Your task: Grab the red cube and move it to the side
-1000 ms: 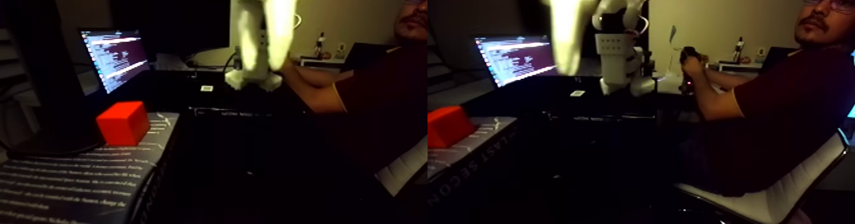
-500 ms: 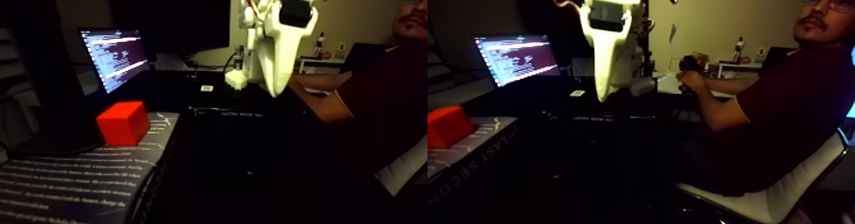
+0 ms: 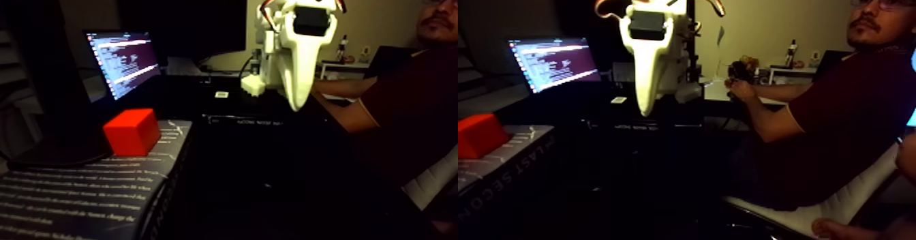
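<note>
Fingers (image 3: 296,105) of the white arm point straight down and come together in one narrow tip, with no gap that I can see between them, and they hold nothing. They hang in the air above the dark desk (image 3: 272,154), in the middle of the left half of this wide fixed view; the same tip appears again in the right half.

The red cube (image 3: 131,131) stands well apart from the fingers, to the left and lower, nearer to the camera. It rests on the far end of a grey book (image 3: 82,188) with white printed lines, close to the right edge of that book. Behind it, on the far left, a laptop screen (image 3: 123,62) glows. A person (image 3: 825,113) sits at the right and holds a small device in the hand (image 3: 739,87); I cannot tell what this device is.

The cube is free and the fingers are empty, so the scene fits two stages: an approach toward the cube before a grasp, or a withdrawal after the cube is set down there. The book may already be "the side", or it may be only the place where the cube waits; the pictures do not settle this.

If a grasp is still to come, it calls for the fingers to spread wider than the cube, travel left and down, and close on two opposite faces. The book's edge is near, so a push could slide the cube off.
</note>
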